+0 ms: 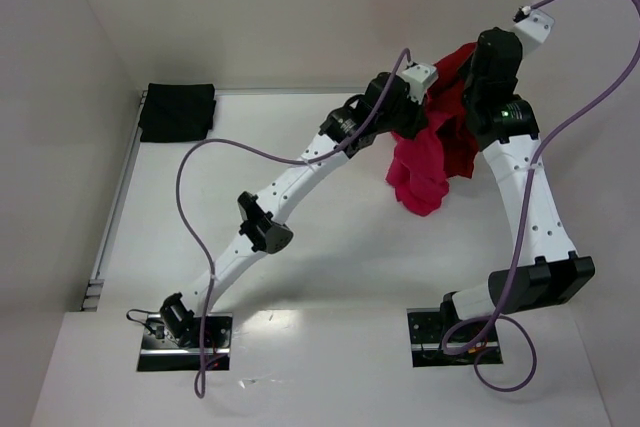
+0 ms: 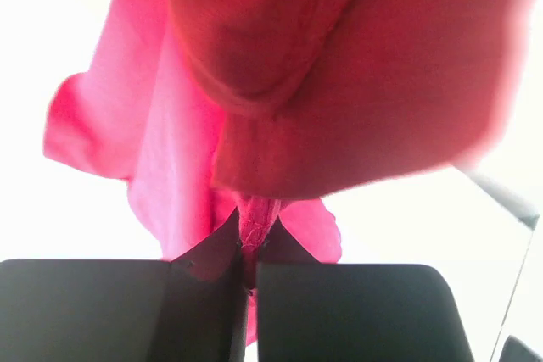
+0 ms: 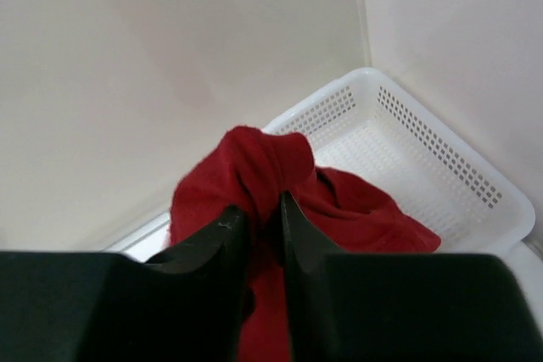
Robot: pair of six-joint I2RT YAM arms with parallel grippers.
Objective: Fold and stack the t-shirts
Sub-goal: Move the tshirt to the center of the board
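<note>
Two red shirts aloft over far right corner of table (image 1: 330, 267), one at each claw, likely hung free for spreading. Left claw (image 2: 253, 228) clamped tight on cloth fold. Right claw (image 3: 265, 209) narrowly parted, cloth between; grip cannot tell. Black shirt (image 1: 176, 111) folded at far left corner, likely stack base

On your surface (image 1: 330, 247), the black folded cloth t-shirt (image 1: 177, 111) lies in the far left corner. At the far right, the crimson-pink cloth t-shirt (image 1: 420, 172) hangs from your left tool (image 2: 253, 231), above the surface. Just behind and to its right, the dark red cloth t-shirt (image 3: 254, 158) sits between the fingers of your right tool (image 3: 261, 209), over the white plastic lattice basket (image 3: 441, 167) in the corner.
</note>
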